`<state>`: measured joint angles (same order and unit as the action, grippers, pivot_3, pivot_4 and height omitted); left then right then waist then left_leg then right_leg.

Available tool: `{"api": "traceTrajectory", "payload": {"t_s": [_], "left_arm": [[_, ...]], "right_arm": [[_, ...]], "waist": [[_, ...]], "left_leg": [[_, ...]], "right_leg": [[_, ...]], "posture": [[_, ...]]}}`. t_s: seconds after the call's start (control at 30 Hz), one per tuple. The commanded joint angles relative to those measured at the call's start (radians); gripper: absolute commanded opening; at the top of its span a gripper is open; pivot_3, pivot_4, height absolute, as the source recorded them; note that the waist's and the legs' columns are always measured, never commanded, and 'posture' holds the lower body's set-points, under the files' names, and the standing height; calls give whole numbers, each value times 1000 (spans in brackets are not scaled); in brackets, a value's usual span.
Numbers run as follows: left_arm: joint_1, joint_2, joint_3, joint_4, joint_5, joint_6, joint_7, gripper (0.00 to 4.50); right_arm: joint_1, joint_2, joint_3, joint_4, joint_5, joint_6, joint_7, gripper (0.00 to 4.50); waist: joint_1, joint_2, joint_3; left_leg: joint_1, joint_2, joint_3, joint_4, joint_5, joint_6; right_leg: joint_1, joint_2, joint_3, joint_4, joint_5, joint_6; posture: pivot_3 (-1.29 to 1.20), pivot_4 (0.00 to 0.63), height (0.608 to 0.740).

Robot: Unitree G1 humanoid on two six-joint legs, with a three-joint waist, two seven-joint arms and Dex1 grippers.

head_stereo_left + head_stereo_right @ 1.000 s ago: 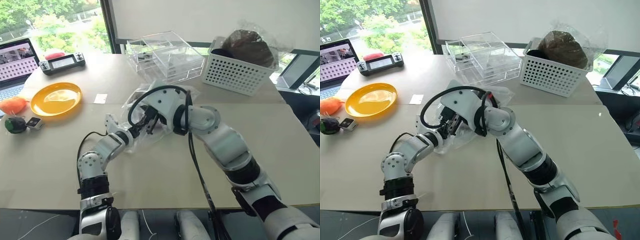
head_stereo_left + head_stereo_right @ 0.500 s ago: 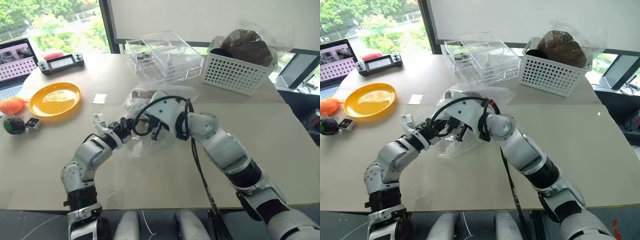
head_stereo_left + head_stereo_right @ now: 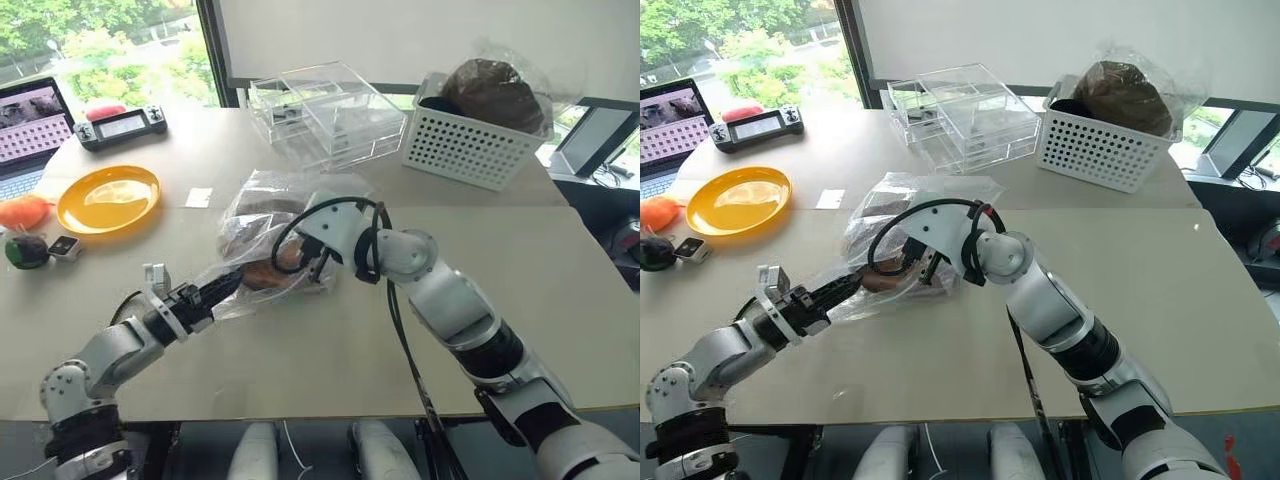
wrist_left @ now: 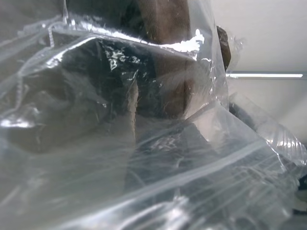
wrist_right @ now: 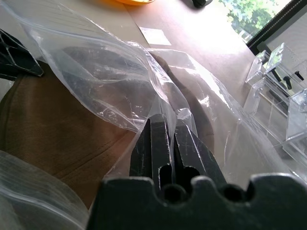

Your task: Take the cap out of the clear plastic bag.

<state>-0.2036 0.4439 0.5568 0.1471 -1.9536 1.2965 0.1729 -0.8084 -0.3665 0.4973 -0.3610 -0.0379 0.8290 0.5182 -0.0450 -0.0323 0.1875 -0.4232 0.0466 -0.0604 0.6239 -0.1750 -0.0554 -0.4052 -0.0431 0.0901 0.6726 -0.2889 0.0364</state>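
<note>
My left gripper (image 3: 222, 285), two black fingers pinched tight on a fold of film, holds the near left edge of the large, crinkly, transparent plastic bag (image 3: 262, 205) and stretches that corner out toward my left side. In the left wrist view I see mostly wrinkled film (image 4: 158, 158) with dark brown fabric behind it. Inside the bag lies the soft, flattish, medium-brown fabric cap (image 3: 265, 272), resting on the beige tabletop (image 3: 300, 370) near the middle, between my two grippers. My right gripper (image 3: 316, 266) reaches in from the right, its black fingers (image 5: 158, 143) pressed together on a pleat of the bag's film just above the cap; the right wrist view shows brown cloth (image 5: 57, 129) spreading under the plastic directly beyond the fingertips.

Scanning left to right across the table: an open laptop (image 3: 35, 125) at the far left edge, a flat round orange plate (image 3: 108, 198), a black handheld game controller (image 3: 122, 126) behind it, a rigid clear plastic compartment box (image 3: 330, 112) beyond the bag, and a white perforated basket (image 3: 470, 140) carrying a darker brown domed cap wrapped in clear film (image 3: 495, 92).
</note>
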Motion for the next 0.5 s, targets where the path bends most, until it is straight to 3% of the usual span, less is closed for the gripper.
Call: {"api": "traceTrajectory", "payload": {"t_s": [0.03, 0.17, 0.3, 0.5], "left_arm": [[-2, 16, -8, 7, -19, 44, -101, 55], [-42, 4, 20, 5, -19, 8, -125, 55], [-197, -71, 137, 97, -19, -95, 23, 55], [-249, -119, 187, 91, -19, 12, 41, 55]], "right_arm": [[-6, -4, -22, -19, -31, -23, -7, 0], [0, -1, -21, -26, -39, -21, -5, 0], [4, 0, -16, -30, -45, -20, 0, 0], [8, -5, -13, -30, -53, -25, 7, 0]], "waist": [[1, 0, 0], [4, 0, 0], [13, -2, 0], [6, -2, 0]], "left_leg": [[0, 0, 0, 0, 0, 0], [0, 0, 0, 0, 0, 0], [-1, 0, 0, 0, 0, -1], [-3, 0, 0, -1, 0, -2]], "right_leg": [[0, 0, 0, 0, 0, 0], [0, 0, 0, 0, 0, 0], [0, 0, -1, 0, 0, 0], [0, -1, 0, -6, 1, 0]], "posture": [[0, 150, 735], [0, 150, 735], [0, 150, 735], [0, 150, 735]]}}
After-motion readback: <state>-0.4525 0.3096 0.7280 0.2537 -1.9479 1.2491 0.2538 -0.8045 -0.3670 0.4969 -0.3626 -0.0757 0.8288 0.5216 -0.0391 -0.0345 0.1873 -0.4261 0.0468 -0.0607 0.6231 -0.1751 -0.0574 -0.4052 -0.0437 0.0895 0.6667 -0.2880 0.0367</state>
